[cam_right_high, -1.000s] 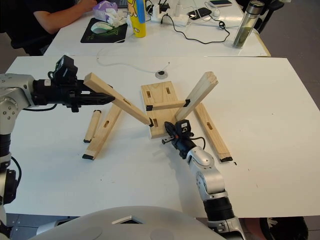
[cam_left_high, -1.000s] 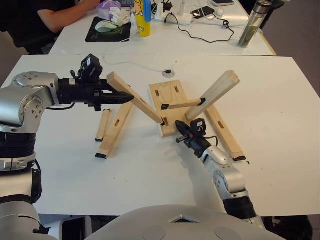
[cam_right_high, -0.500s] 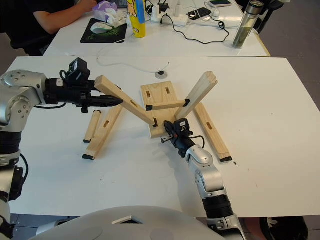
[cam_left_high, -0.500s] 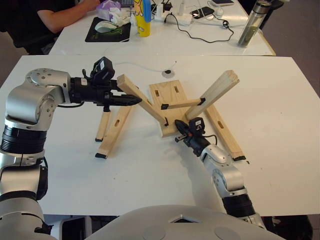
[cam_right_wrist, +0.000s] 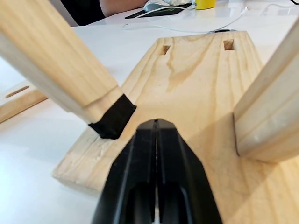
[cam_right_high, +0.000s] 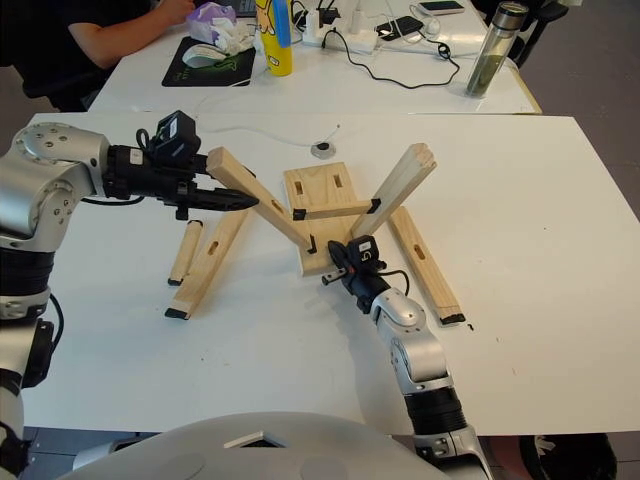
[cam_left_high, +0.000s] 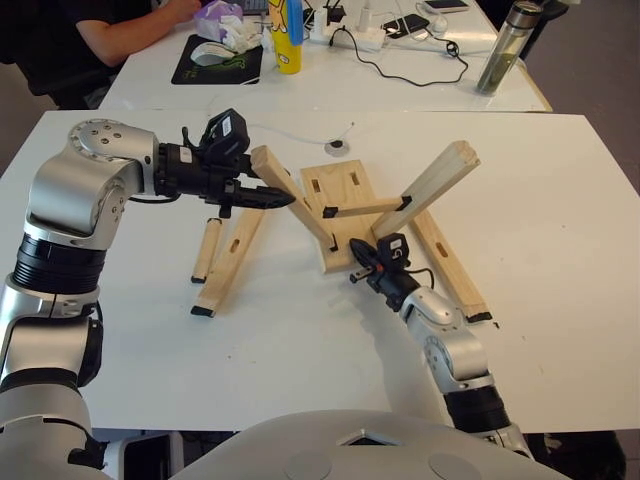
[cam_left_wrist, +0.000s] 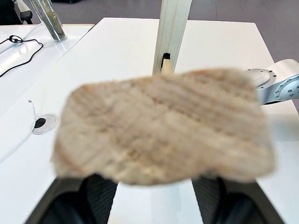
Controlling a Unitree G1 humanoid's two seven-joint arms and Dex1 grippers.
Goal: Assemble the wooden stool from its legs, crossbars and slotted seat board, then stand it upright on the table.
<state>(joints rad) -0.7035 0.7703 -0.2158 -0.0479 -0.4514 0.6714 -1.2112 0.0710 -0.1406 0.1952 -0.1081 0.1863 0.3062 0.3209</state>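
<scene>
The slotted seat board (cam_left_high: 345,185) lies flat mid-table. My left gripper (cam_left_high: 275,197) is shut on the upper part of a wooden leg (cam_left_high: 305,208), which slants down to its black-taped foot on the board's near left slot. The leg's top end (cam_left_wrist: 163,126) sits between my fingers (cam_left_wrist: 100,196). A second leg (cam_left_high: 432,188) leans up from the board's right side, and a crossbar (cam_left_high: 362,209) juts from it toward the held leg, its left end free. My right gripper (cam_right_wrist: 155,128) is shut and empty, with its tip at the board's near edge (cam_left_high: 358,268).
A loose leg (cam_left_high: 232,255) and a short crossbar (cam_left_high: 206,250) lie left of the board. Another leg (cam_left_high: 450,265) lies flat to its right. A cable and round puck (cam_left_high: 336,147) sit behind the board. Open tabletop lies near the front edge and far right.
My left gripper has moved right toward the board, tipping the held leg steeper. The right gripper has barely moved.
</scene>
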